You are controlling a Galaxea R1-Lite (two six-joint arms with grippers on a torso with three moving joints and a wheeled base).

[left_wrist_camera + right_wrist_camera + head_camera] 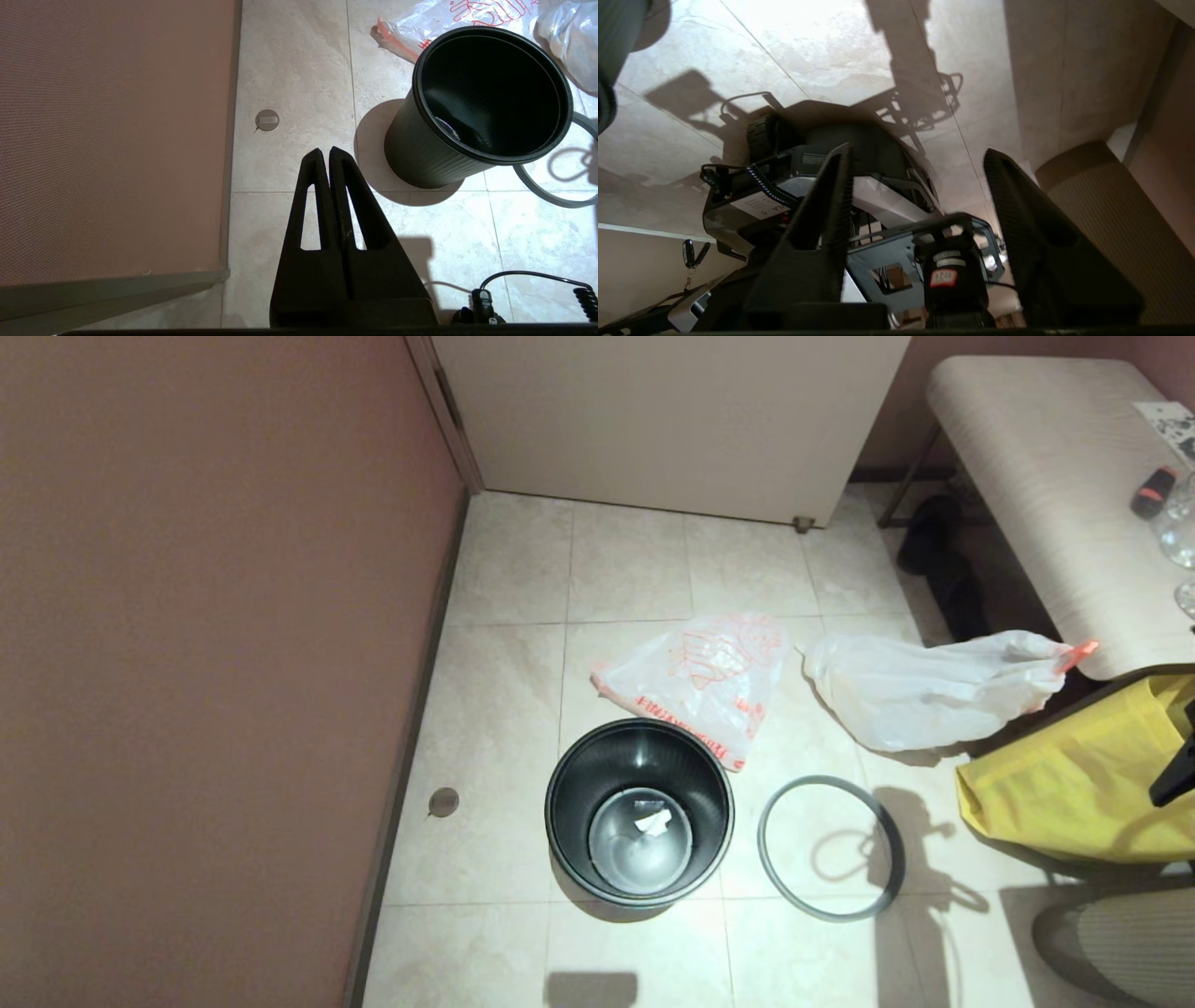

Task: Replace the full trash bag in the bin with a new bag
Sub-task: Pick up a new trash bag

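The black bin [639,812] stands upright on the tiled floor, unlined, with a scrap of white paper at its bottom. Its grey hoop [764,831] lies flat on the floor to its right. The new bag [700,677], printed in orange-red, lies crumpled just behind the bin. The full trash bag [924,695] lies to the right of it, its orange tab [1078,653] toward the table. My left gripper [325,151] is shut and empty, hanging left of the bin [420,154]. My right gripper [917,149] is open and empty, pointing back at my own base.
A big yellow bag [1083,775] sits at the right edge, below a pale table [1027,476] with small items on it. A brown wall [205,663] runs along the left. A round floor drain [443,801] lies near it. A ribbed seat [1120,933] is at the lower right.
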